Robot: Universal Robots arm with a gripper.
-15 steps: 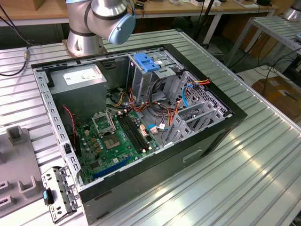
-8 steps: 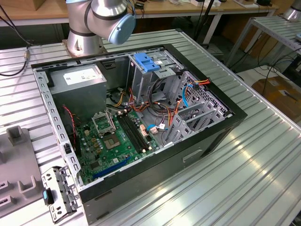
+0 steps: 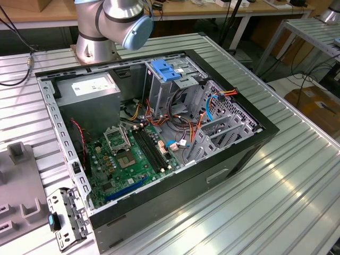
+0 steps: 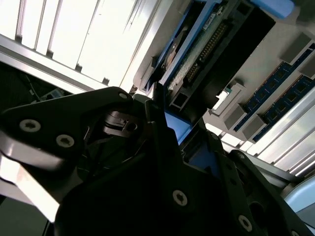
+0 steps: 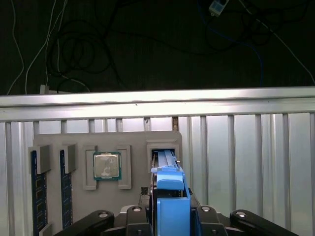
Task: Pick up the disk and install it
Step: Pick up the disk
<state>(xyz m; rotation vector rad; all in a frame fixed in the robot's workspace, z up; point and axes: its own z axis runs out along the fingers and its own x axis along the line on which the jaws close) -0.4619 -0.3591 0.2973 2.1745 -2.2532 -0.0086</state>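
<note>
First wrist view shows my gripper [image 5: 172, 219] closed snugly on the blue-framed edge of the disk [image 5: 166, 162], which stands on edge in a slot of the grey holder [image 5: 133, 140] on the tabletop [image 5: 246, 162], probably so that edge is offered for grasping.

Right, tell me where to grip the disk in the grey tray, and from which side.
On the disk, grip the blue carrier along its exposed edge, coming straight in along the slot. It stands on edge in the grey tray, so its broad faces are walled in. The end effector sits at that edge.
</note>
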